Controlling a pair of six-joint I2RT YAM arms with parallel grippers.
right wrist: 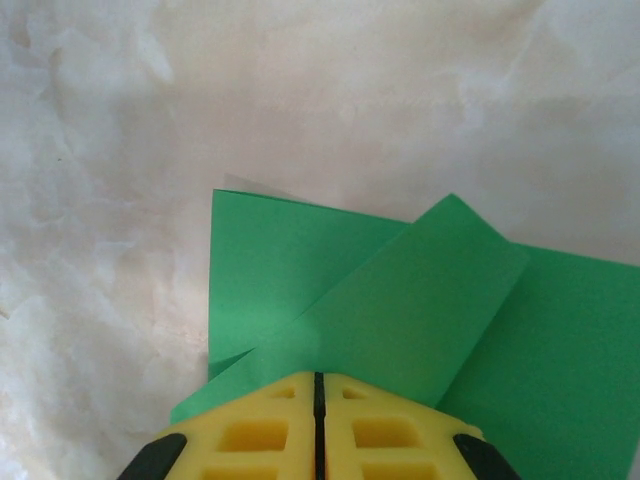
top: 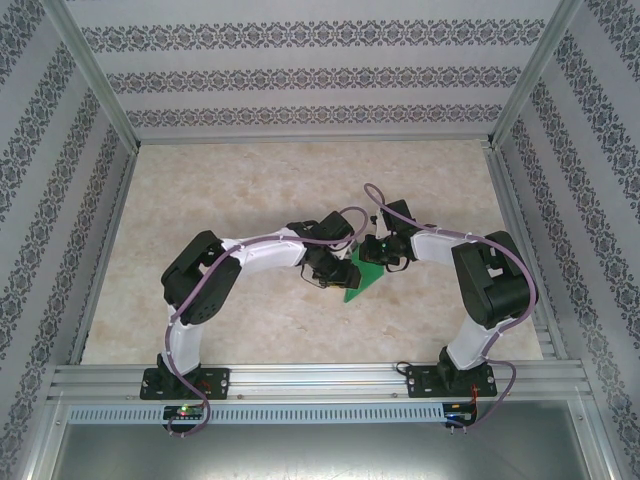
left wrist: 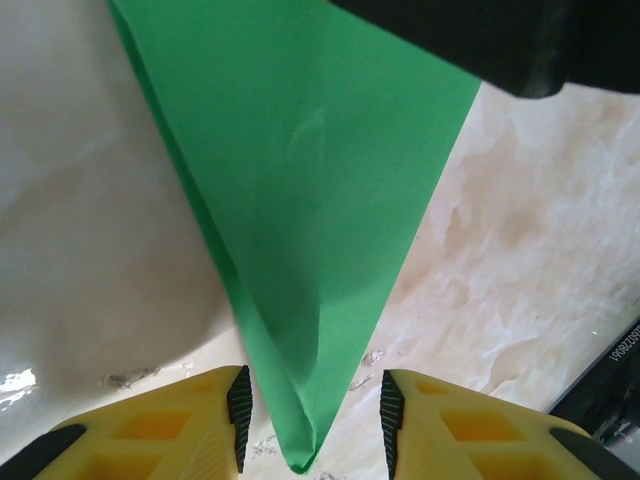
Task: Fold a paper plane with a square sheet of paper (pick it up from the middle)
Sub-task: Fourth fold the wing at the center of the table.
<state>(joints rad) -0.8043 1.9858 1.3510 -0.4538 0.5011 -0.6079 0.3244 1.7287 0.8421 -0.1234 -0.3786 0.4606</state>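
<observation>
The square sheet of paper (top: 360, 282) is bright green and partly folded, and lies between the two grippers near the table's middle. In the left wrist view it narrows to a pointed, creased tip (left wrist: 300, 200) that hangs between the jaws of my left gripper (left wrist: 312, 420). Those jaws stand open, with a gap between each pad and the tip. My right gripper (right wrist: 320, 385) is shut, and a folded flap of the green paper (right wrist: 400, 300) comes out from under its fingertips. In the top view my left gripper (top: 325, 278) sits left of the paper and my right gripper (top: 375, 255) sits at its upper right.
The marble-patterned table top (top: 250, 190) stretches wide behind and to the left of the arms. Patterned walls and metal frame rails (top: 300, 378) ring the work area. The right gripper's dark body (left wrist: 500, 40) crosses the top right of the left wrist view.
</observation>
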